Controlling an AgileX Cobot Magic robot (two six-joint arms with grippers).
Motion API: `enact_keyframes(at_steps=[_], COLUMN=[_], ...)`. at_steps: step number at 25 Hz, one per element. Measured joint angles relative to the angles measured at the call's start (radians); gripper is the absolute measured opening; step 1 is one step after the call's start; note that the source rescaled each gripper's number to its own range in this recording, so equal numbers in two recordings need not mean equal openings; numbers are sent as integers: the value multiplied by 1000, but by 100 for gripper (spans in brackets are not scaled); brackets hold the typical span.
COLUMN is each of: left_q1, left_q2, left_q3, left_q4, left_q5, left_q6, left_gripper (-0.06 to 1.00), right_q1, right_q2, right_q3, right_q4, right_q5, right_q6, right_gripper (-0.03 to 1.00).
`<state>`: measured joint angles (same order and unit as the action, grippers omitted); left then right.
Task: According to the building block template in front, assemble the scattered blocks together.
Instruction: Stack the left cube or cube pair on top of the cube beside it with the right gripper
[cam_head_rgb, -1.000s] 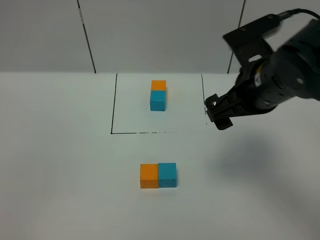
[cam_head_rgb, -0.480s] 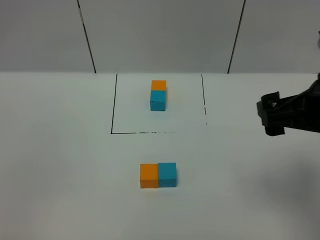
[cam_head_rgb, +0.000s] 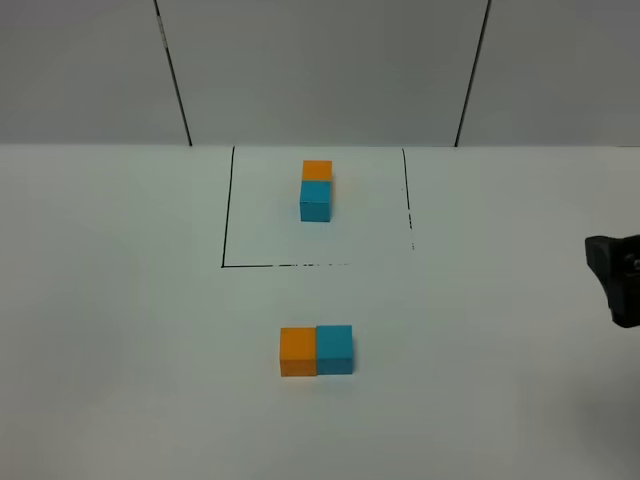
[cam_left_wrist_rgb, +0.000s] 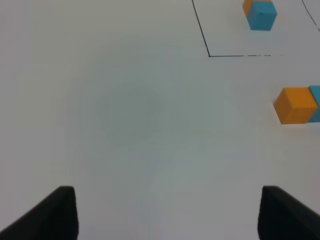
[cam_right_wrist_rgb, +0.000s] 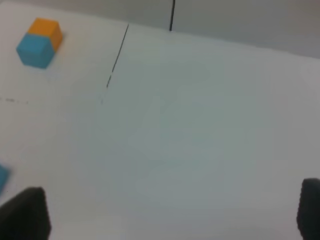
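The orange block (cam_head_rgb: 298, 352) and cyan block (cam_head_rgb: 335, 349) sit touching, at six o'clock from the outlined template (cam_head_rgb: 316, 190). At about their three o'clock, well apart, the right gripper (cam_right_wrist_rgb: 167, 210) hangs with jaws spread, empty. The left gripper (cam_left_wrist_rgb: 170, 215) also gapes empty.

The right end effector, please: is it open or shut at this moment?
Open: the right end effector shows its fingers far apart at opposite edges of the wrist view, nothing held between them.

Open table (cam_head_rgb: 120, 330) is found on every side of the joined scattered blocks (cam_head_rgb: 316, 350); the building block template (cam_head_rgb: 316, 190) is set well behind them.
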<state>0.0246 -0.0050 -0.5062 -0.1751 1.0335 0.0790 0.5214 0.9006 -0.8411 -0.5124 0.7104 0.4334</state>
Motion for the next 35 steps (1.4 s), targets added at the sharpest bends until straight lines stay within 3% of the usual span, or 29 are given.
enact_keyframes(at_steps=[6, 9, 12, 19, 25, 35], left_q1=[0, 0, 0, 0, 0, 0], left_q2=[0, 0, 0, 0, 0, 0], left_q3=[0, 0, 0, 0, 0, 0], left_q4=[0, 0, 0, 0, 0, 0], left_q5=[0, 0, 0, 0, 0, 0], left_q6=[0, 0, 0, 0, 0, 0], left_gripper=[56, 56, 56, 56, 56, 56], right_q1=[-12, -12, -5, 107, 157, 192], right_q2=[130, 277, 454, 896, 1138, 1348], right_q3=[-24, -117, -255, -604, -809, -870], right_q4=[147, 248, 333, 441, 505, 454], right_q5=[-147, -152, -65, 285, 342, 291], right_q6=[-320, -488, -702, -1115, -1210, -1237], right_gripper=[100, 100, 100, 96, 80, 77])
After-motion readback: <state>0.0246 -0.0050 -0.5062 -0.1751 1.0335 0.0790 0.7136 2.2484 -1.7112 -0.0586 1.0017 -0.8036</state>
